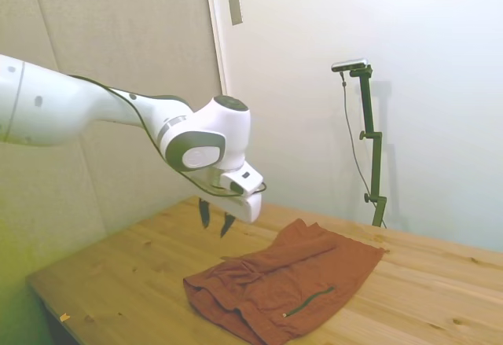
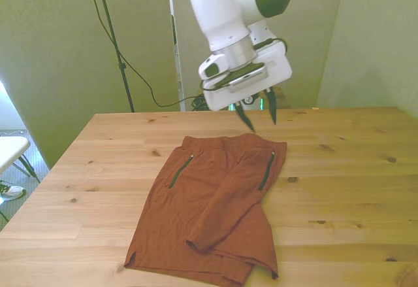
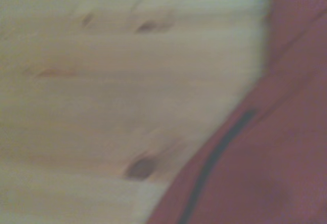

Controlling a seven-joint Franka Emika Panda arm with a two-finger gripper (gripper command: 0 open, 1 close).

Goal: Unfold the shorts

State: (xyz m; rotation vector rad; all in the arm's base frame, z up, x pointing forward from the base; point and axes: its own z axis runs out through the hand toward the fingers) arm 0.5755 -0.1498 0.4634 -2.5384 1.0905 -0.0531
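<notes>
The gripper (image 2: pixel 259 113) hangs above the far waistband, jaws apart and empty, apparently letting the shorts (image 2: pixel 209 212) lie spread on the worktop (image 2: pixel 353 189).

Bare table (image 2: pixel 346 169) lies open on every side of the shorts (image 2: pixel 209 215), nothing standing there.

The side view looks across the table (image 1: pixel 141 274) toward three o'clock; the front view faces twelve o'clock; both share the shorts (image 2: pixel 209 215), which the wrist view sees close.
</notes>
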